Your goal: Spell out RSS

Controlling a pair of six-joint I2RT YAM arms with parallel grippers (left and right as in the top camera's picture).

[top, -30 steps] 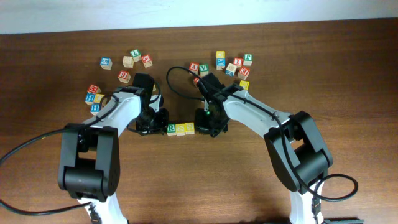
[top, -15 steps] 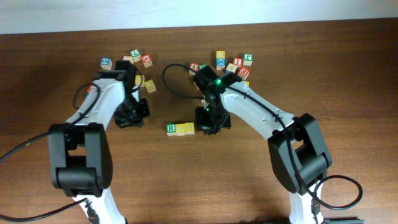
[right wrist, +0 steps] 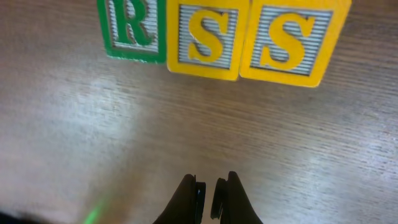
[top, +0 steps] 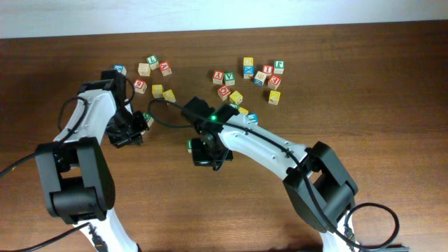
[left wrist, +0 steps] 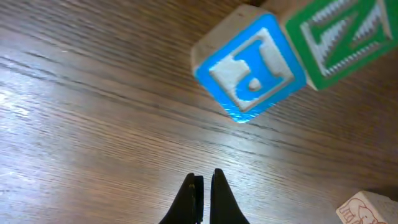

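RSS cubes [right wrist: 208, 37] sit touching in one row.

Overhead looks down on the whole table [top: 392, 105]; 2 wrist views skim it closely.

wooden RSS cubes [right wrist: 208, 37], glossy wood-grain table [right wrist: 280, 143]

One R cube [right wrist: 132, 28]; two S [right wrist: 208, 37] (yellow)
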